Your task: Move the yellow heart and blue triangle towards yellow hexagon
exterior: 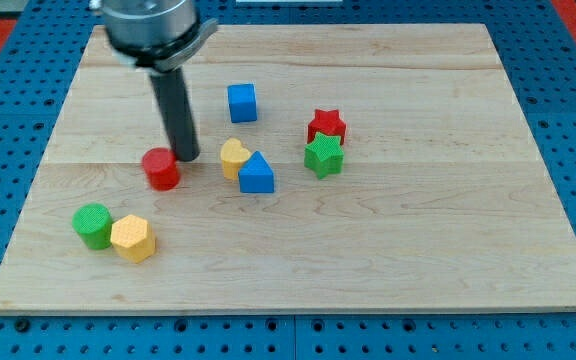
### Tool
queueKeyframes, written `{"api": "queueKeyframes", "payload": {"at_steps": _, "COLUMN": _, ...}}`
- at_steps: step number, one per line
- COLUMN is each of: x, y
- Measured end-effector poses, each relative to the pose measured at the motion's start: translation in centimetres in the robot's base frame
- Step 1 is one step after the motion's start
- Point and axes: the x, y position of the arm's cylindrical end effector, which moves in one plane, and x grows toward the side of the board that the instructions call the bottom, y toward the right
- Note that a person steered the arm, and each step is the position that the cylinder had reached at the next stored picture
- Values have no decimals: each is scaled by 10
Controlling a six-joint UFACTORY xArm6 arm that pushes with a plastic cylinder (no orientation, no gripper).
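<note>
the arm carries no gripper, so there is nothing to stand apart, together or clamped; it ends in a dark rod whose tip [187, 158] rests on the table [448, 260] in the left-centre of the frame. the tip stands just at the upper right edge of the red cylinder [161, 169], touching it or very nearly so, and to the left of the yellow heart [233, 157], with a small gap between. from that side the rod cannot push the heart toward the lower left; it would seem to need to come round to the heart's right or upper right first.

the yellow heart sits near the middle of the frame, its rounded lobes facing up, and the blue triangle [256, 174] lies against its lower right side, the two touching or almost so. placed like that, one push from the upper right might carry both together, though the triangle could slip off sideways.

the yellow hexagon [133, 238] waits in the lower left of the frame, pressed against the green cylinder [93, 225] on its left. it lies well apart from the heart and triangle, so the task looks barely begun. the red cylinder stands roughly near that path and may get in the way.

further off, a blue cube [242, 102] sits above centre, and a red star [327, 126] touches a green star [323, 156] at centre right.
</note>
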Motion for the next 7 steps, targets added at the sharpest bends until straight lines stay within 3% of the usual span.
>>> {"api": "queueKeyframes", "payload": {"at_steps": 1, "x": 25, "y": -22}}
{"api": "queueKeyframes", "payload": {"at_steps": 2, "x": 18, "y": 4}}
{"api": "queueKeyframes", "payload": {"at_steps": 4, "x": -48, "y": 40}}
{"api": "queueKeyframes", "payload": {"at_steps": 5, "x": -36, "y": 71}}
{"api": "queueKeyframes", "payload": {"at_steps": 7, "x": 27, "y": 14}}
